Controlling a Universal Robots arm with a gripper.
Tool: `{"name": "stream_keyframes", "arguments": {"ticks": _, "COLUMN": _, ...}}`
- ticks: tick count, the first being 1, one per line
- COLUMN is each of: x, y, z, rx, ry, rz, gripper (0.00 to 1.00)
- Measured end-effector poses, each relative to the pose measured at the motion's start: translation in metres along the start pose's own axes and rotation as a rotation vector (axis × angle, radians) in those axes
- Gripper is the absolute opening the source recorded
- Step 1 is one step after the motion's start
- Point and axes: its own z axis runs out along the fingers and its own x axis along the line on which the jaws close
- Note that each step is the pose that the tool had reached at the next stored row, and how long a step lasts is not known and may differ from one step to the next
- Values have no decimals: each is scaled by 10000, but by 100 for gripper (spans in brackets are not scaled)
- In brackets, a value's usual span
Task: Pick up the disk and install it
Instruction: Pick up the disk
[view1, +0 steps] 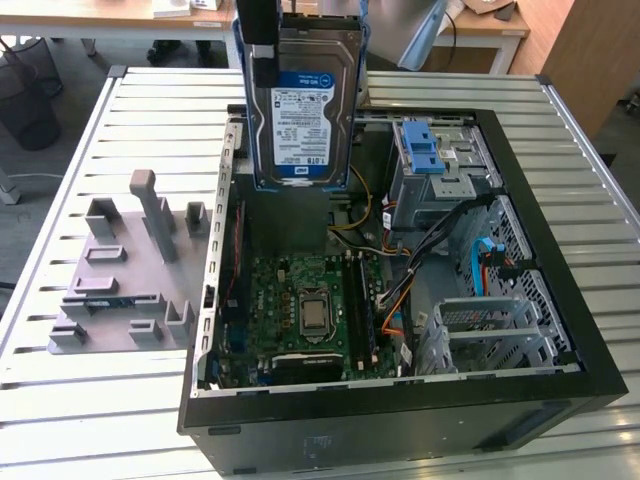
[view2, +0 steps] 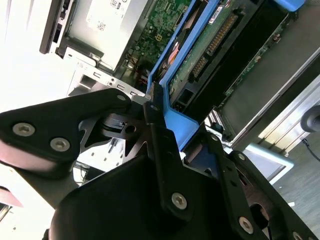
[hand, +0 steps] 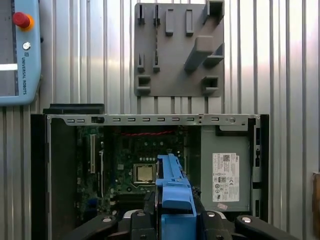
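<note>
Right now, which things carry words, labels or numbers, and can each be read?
Disk, held in the gripper: blue-and-white label with a logo, one larger figure, and fine print too small to read.
White sticker on the grey box: rows of print and marks, too small to read.
Hand controller: one line of capitals along its side, a maker's name.
Grey plate: no print.
</note>
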Motion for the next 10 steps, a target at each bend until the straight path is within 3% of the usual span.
{"name": "stream_keyframes", "arguments": {"ticks": 10, "x": 79, "y": -149, "z": -2, "rx": -3, "ry": 0, "rz": 5, "gripper": 36}}
